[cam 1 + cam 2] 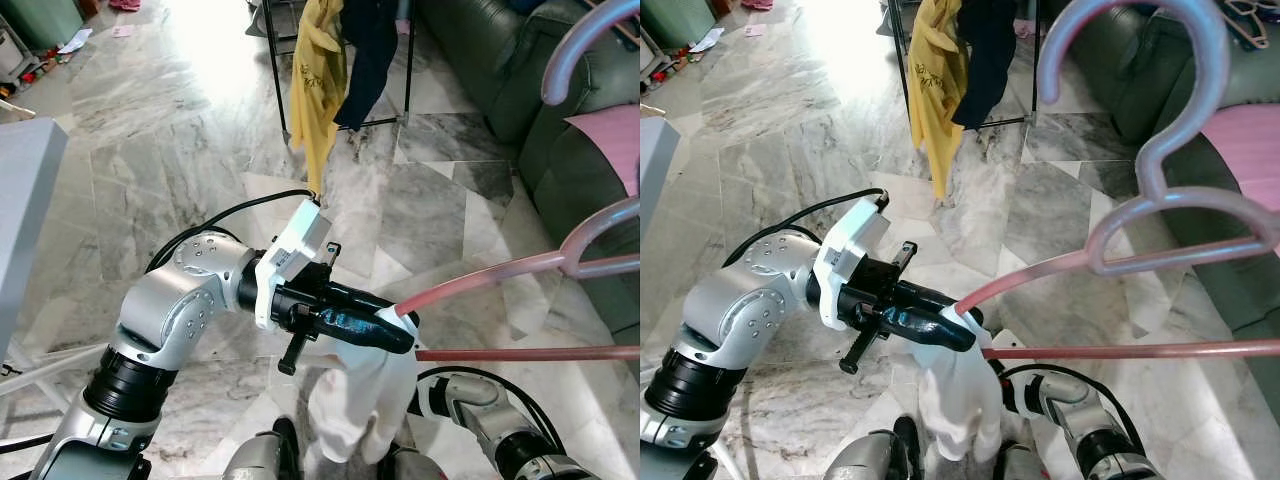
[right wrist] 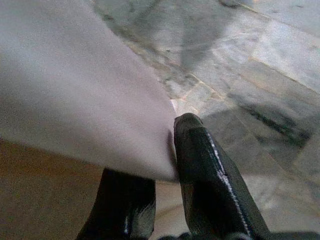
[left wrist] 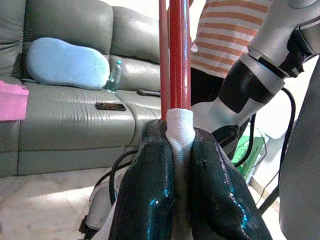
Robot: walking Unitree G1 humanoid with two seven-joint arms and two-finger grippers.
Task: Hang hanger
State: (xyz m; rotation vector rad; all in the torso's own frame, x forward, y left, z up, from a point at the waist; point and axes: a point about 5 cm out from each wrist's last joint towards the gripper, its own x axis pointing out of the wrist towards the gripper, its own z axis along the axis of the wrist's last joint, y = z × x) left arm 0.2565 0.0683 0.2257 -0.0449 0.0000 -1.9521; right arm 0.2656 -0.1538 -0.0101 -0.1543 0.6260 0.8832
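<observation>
Marble floor [image 1: 180, 130], grey-veined and glaring with light near the top, spreads out below my head camera, with the edge of a pale grey table [image 1: 25, 210] at the far left. My left arm [image 1: 170, 310] reaches across the middle, silver at the elbow with a white wrist block, and my left gripper [image 1: 395, 330] is clamped on the end of a pink hanger [image 1: 480, 275], with a piece of white cloth [image 1: 360, 400] pinched in along with it and hanging down from the fingers. From the left wrist camera I see the two glossy black fingers [image 3: 145, 195] pressed together on the cloth-wrapped tip, with the hanger's two red-pink bars rising straight out of them side by side. The hanger itself is thin, smooth plastic tubing, pink along the shoulder and lower bar, fading to a pale lilac at the big curved hook [image 1: 1140, 90], which looms close to the camera at the upper right. It is held in the air, stretching from the gripper out toward my right, above the floor and in front of a dark green leather sofa [image 1: 500, 70]. Farther back stands a black metal rack [image 1: 275, 80] with a yellow garment [image 1: 320, 80] and a dark one [image 1: 365, 60] draped on it. My right gripper [image 2: 165, 165] sits low beneath the hanger; its fingers look near together against the white cloth, but I cannot tell whether they grip it.
</observation>
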